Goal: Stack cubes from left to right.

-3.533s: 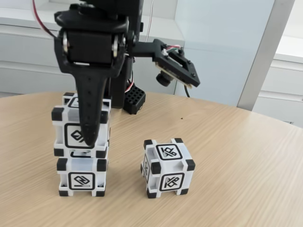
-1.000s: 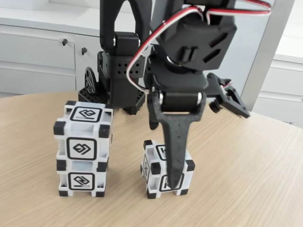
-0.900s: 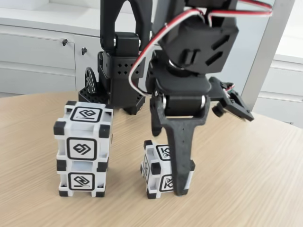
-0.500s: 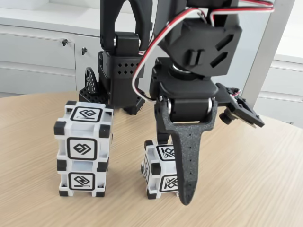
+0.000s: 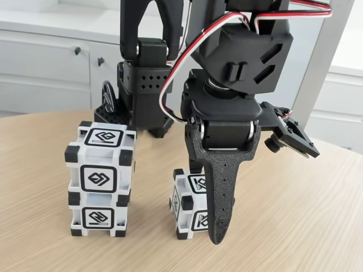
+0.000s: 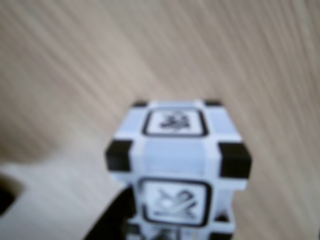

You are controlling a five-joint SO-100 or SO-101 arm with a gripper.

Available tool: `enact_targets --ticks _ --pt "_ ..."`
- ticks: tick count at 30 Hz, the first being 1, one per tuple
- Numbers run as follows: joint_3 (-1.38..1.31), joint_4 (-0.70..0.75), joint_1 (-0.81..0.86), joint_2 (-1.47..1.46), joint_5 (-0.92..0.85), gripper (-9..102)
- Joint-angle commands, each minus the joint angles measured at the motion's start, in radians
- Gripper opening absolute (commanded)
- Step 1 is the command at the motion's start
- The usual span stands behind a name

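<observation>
In the fixed view, two white cubes with black corners stand stacked at the left, the upper cube (image 5: 101, 160) square on the lower cube (image 5: 97, 215). A third cube (image 5: 188, 204) rests on the table to their right. My gripper (image 5: 205, 222) straddles it from above. The black front finger (image 5: 220, 187) hangs in front of the cube's front face and hides its right part, and the rear finger is behind the cube. Contact cannot be made out. The wrist view shows this cube (image 6: 177, 160) blurred and close, with a dark finger (image 6: 112, 222) at its lower left.
The round wooden table (image 5: 306, 226) has bare surface to the right and in front of the cubes. The arm's black base (image 5: 142, 96) stands behind the stack. A small camera bracket (image 5: 289, 136) juts out to the right of the wrist. White cabinets line the background.
The gripper left the left stack, swung right and came down over the single cube. In the last half second the front finger swung in towards the cube's face. The upper cube of the left stack has come down onto the lower one.
</observation>
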Motion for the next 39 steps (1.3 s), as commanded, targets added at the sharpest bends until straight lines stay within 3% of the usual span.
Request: enact_targets --ticks 1,10,22,39 --pt "0.006 -0.014 0.009 -0.028 -0.021 33" --pt "0.006 0.002 -0.006 -0.005 -0.052 29" --pt "0.008 0.002 -0.006 0.181 -0.074 33" --pt "0.006 -0.014 -0.008 0.078 -0.104 33"
